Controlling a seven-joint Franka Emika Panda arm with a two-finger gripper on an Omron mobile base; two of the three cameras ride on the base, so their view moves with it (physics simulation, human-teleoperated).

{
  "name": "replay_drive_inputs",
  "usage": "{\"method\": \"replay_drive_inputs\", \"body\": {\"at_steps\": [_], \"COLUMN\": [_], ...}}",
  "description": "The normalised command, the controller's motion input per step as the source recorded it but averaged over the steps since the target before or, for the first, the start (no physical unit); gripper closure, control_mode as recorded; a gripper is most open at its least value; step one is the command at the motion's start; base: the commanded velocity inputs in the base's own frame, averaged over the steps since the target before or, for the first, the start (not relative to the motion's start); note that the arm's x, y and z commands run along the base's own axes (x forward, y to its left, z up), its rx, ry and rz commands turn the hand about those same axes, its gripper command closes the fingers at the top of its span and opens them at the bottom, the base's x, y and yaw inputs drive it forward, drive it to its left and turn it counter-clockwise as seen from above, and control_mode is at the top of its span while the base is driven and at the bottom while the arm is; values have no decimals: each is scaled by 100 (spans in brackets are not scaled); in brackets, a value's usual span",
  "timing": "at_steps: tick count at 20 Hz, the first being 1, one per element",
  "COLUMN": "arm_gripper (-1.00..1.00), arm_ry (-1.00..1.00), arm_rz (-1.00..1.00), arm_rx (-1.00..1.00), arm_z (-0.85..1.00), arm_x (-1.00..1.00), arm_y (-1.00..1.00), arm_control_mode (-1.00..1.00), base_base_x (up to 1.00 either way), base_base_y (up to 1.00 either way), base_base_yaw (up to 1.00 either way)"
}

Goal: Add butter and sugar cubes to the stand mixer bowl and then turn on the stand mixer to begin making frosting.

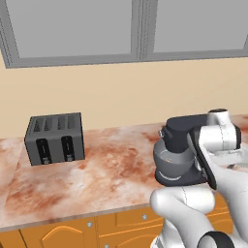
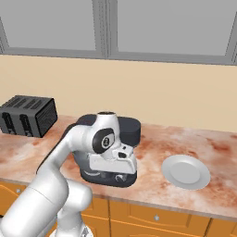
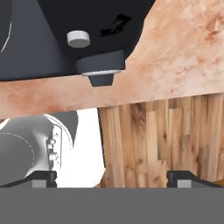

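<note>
While your arm folds low over the counter's front edge, the fingers (image 3: 112,178) stand wide apart with nothing between them; in the hand view their two dark tips sit at the bottom corners, over the wood floor (image 3: 162,140) beyond the counter's lip. Just past them you see the marbled counter (image 3: 175,57), and on it the black body of the stand mixer (image 3: 52,39), carrying a small grey knob (image 3: 78,39) on its side.

From the left base view, the stand mixer (image 1: 186,128) stands near the front edge of the counter (image 1: 111,169), partly behind your arm, with the stand mixer bowl (image 1: 172,162) seated under its head. From the right base view, your hand hangs directly in front of the stand mixer (image 2: 127,129), hiding most of the bowl. A flat white plate (image 2: 186,171) lies on the counter to the right of the mixer, well apart from it.

Farther back and to the left, a dark grey four-slot toaster (image 1: 54,139) stands by the wall (image 1: 121,97).

Butter and sugar cubes cannot be made out.
</note>
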Motion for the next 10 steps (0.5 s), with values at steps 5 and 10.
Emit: {"method": "replay_drive_inputs", "body": {"at_steps": [5, 10], "arm_gripper": [-100, -100], "arm_ry": [-10, -8], "arm_rz": [0, 0], "arm_rx": [-13, -21], "arm_z": [-14, -10], "arm_x": [0, 0], "arm_y": [0, 0], "arm_control_mode": [-100, -100], "base_base_x": [0, 0], "base_base_y": [0, 0], "base_base_yaw": [0, 0]}}
